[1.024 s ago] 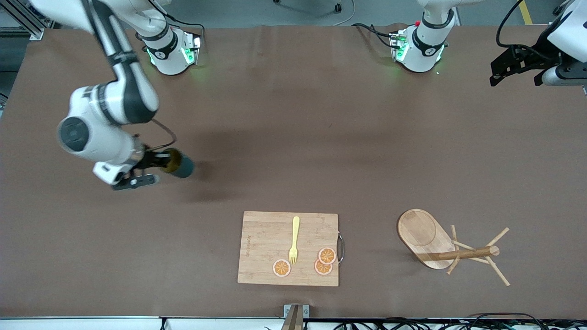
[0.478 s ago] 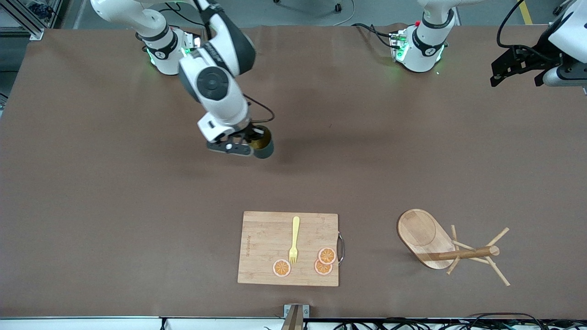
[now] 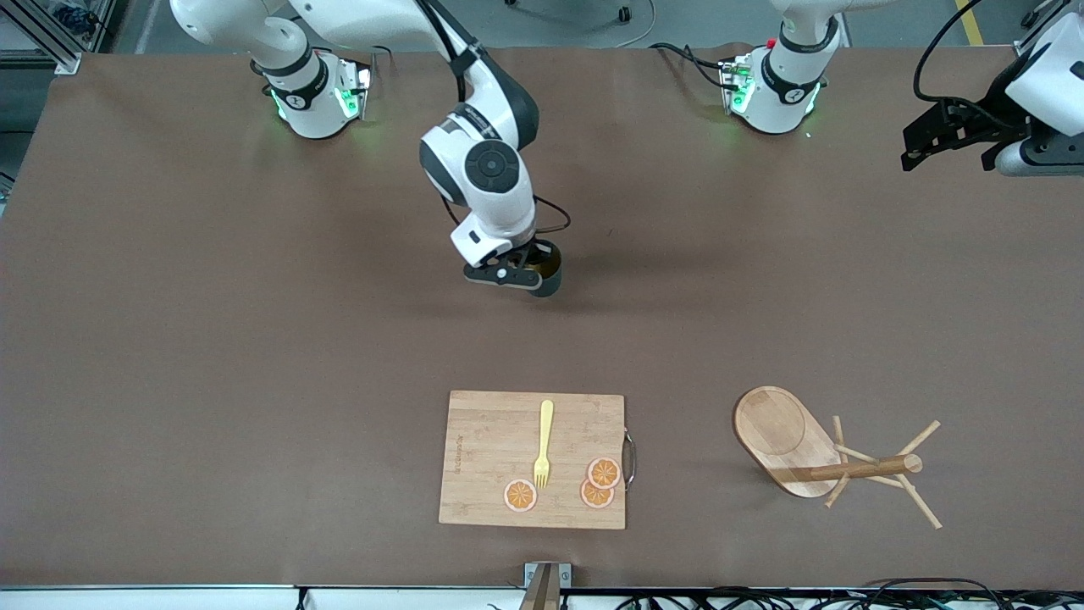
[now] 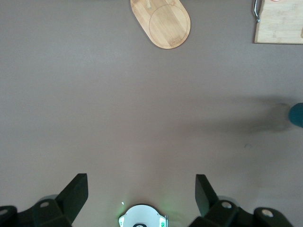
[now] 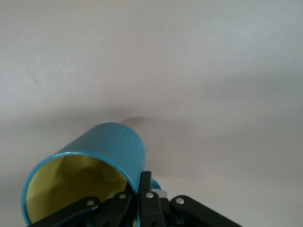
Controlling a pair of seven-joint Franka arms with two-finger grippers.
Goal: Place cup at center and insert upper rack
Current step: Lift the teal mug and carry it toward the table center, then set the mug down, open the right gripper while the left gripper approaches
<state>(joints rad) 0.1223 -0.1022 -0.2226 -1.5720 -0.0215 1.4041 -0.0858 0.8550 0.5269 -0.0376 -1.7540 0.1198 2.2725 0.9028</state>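
My right gripper [image 3: 529, 273] is shut on the rim of the dark teal cup [image 3: 549, 273] and holds it above the middle of the table. In the right wrist view the cup [image 5: 102, 156] shows its ribbed wall and yellow inside, with one finger inside the rim and one outside. The upper rack [image 3: 834, 457], a light wooden mug tree, stands upright toward the left arm's end of the table, near the front camera; its oval base [image 4: 161, 22] shows in the left wrist view. My left gripper [image 3: 948, 135] is open and empty, waiting high over that end of the table.
A rectangular bamboo cutting board [image 3: 487, 440] lies near the front camera, bearing a yellow fork [image 3: 543, 443] and three orange slices [image 3: 598, 485]. The two arm bases stand along the table's edge farthest from that camera.
My right arm has swung from the right arm's end of the table toward the middle, carrying the cup with it. The left arm has barely moved.
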